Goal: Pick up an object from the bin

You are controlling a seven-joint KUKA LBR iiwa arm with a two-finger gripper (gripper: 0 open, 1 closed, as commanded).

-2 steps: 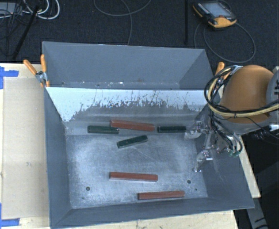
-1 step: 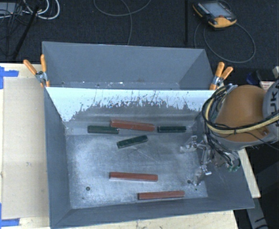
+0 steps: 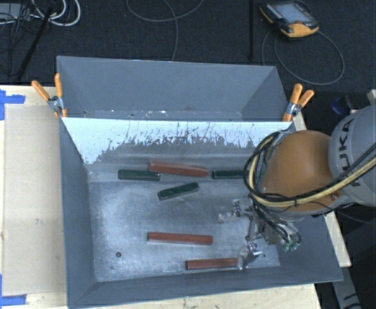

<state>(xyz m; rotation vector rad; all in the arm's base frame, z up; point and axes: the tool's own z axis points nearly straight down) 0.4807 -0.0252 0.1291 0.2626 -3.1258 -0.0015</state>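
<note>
Brown and dark green bars lie loose on the floor of the bin (image 3: 78,224), spread out and not heaped. We count three of each colour. Toward 12 o'clock, under the far wall, lies the top brown bar (image 3: 178,169). The left green bar (image 3: 138,175) is at its left end, and the right green bar (image 3: 228,174) is toward 1 o'clock. The tilted green bar (image 3: 178,190) lies just below them. The middle brown bar (image 3: 179,239) lies a little toward 6 o'clock from the centre. The low brown bar (image 3: 212,263) lies at 5 o'clock, near the front wall and almost parallel to it.

The gripper (image 3: 247,248) is down in the bin at 4 o'clock, below the orange cover (image 3: 294,169) of the wrist. Its lowest metal part is at the right end of the low brown bar, touching it or just beside it; we cannot tell which. We also cannot tell if the jaws are wide or narrow, and we see nothing held between them.

We judge that the low brown bar is the nearest thing to pick and that the task is not yet far along, since no bar is lifted. To do this step well, we think the gripper should come toward 9 o'clock along the bar, so that the jaws stand over its middle and not its end. A grip at the end may let the bar swing or slip out. The jaws should stand across the narrow width, one on each long side, and reach the floor before they close. The front wall is near, so the jaw on that side needs care.
</note>
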